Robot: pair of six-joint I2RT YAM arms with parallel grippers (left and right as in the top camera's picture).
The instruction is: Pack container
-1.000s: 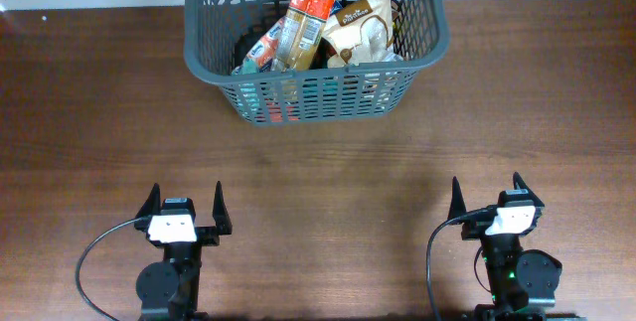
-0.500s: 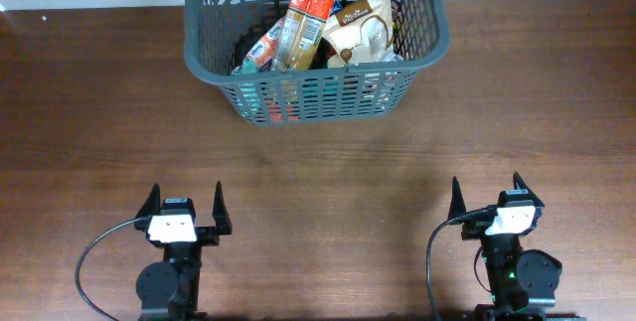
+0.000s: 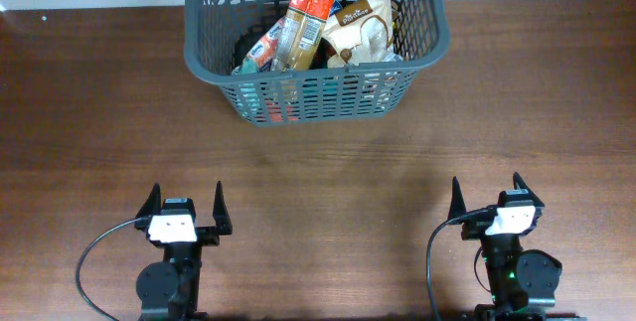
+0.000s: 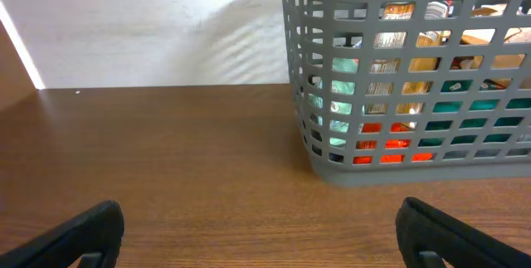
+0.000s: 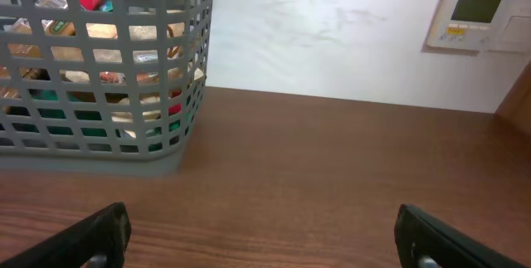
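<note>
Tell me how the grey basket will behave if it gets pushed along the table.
The container probably slides rather than tips: its base sits flat on the smooth table. Its latticed plastic walls look stiff yet light. The leaning packets inside may shift.

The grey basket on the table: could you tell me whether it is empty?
Not empty: the basket holds several snack packets, an orange-topped packet leaning on top.
</note>
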